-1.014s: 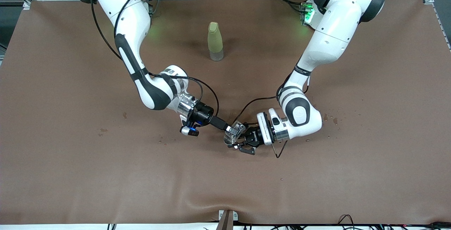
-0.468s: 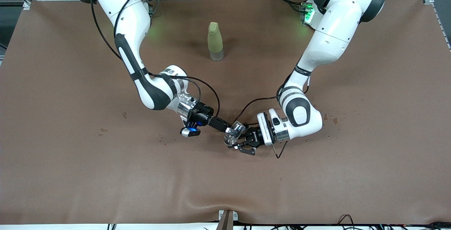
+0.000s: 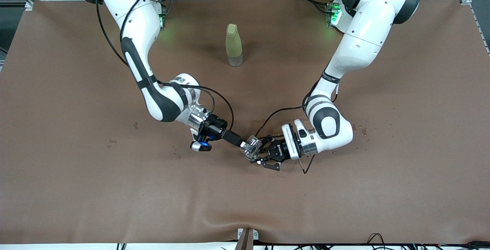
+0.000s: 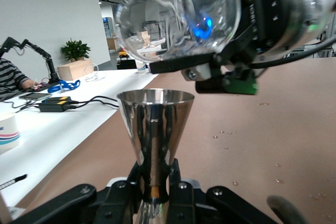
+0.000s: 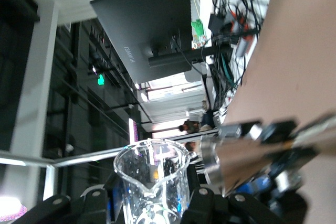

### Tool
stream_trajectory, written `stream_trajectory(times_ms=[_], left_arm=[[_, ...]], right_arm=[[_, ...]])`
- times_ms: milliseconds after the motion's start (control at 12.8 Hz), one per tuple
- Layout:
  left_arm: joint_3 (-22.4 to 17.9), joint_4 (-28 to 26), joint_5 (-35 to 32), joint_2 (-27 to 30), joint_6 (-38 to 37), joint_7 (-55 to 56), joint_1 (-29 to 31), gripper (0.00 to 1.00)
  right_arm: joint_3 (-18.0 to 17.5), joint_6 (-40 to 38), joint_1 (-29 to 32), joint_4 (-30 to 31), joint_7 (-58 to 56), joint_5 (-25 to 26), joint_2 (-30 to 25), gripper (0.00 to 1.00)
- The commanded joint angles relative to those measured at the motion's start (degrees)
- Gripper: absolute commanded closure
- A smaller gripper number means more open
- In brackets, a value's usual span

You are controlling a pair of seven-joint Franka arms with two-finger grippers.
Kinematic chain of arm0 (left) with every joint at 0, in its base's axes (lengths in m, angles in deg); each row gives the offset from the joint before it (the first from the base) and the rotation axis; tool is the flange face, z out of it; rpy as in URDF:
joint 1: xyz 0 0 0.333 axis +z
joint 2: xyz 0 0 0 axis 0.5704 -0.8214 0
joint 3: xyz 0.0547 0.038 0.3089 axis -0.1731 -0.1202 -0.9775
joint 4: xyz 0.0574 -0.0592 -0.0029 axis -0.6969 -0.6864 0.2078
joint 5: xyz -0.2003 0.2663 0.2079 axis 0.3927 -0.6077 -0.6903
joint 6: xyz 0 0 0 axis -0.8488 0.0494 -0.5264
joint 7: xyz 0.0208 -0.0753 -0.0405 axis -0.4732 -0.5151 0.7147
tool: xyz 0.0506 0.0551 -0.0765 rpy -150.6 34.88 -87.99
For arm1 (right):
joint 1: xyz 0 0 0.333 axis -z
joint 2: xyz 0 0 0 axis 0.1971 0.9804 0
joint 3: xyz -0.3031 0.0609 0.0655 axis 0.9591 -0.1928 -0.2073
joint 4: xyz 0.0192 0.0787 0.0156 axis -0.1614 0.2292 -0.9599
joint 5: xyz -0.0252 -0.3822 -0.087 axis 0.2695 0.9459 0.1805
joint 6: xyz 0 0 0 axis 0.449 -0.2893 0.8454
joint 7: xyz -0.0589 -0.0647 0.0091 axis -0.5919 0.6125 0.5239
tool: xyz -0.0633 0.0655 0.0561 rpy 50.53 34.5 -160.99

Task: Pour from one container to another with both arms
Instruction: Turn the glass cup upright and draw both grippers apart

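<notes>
While the right gripper (image 3: 248, 146) clamps the tipped tumbler (image 4: 178, 17) over the tapered cup (image 4: 155, 124) clamped by the left gripper (image 3: 264, 153), at the bottle's (image 3: 234, 45) six o'clock, pouring seems under way. Next: tilt further, spout centred.

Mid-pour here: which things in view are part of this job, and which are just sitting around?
In the job: glass tumbler, tilted in the right gripper; steel cone cup, upright in the left gripper beneath it.
Lying about: yellow-green bottle, standing farther from the front camera; drops on the table.
</notes>
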Motion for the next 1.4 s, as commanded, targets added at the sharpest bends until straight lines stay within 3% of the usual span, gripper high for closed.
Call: stream_trajectory(times_ms=[0, 234, 546, 780, 1092, 1326], left_arm=[[-0.1, -1.7, -0.1, 2.4, -0.4, -0.1, 1.6, 1.0], [0.0, -6.1, -4.3, 5.6, -2.5, -0.2, 4.2, 1.0], [0.0, -11.2, -15.3, 8.6, -15.4, -0.4, 13.1, 1.0], [0.0, -11.9, -26.2, 8.6, -28.4, -3.1, 22.8, 1.0], [0.0, -14.2, -35.6, 8.3, -39.7, -9.6, 33.6, 1.0], [0.1, -15.1, -42.3, 7.9, -44.2, -13.3, 41.7, 1.0]], right_arm=[[-0.4, -1.0, 5.0, -1.0, -7.9, 12.9, -0.1, 1.0], [-0.4, -7.9, 14.3, -0.8, -21.4, 27.4, 0.7, 1.0], [-0.3, -16.3, 26.7, -0.4, -36.8, 47.6, 1.0, 1.0], [-0.3, -29.0, 36.3, -0.1, -48.2, 56.4, 3.2, 1.0], [-0.4, -37.4, 49.9, -0.6, -66.6, 71.6, 5.2, 1.0], [-0.3, -46.1, 56.0, -1.2, -75.0, 75.7, 7.5, 1.0]])
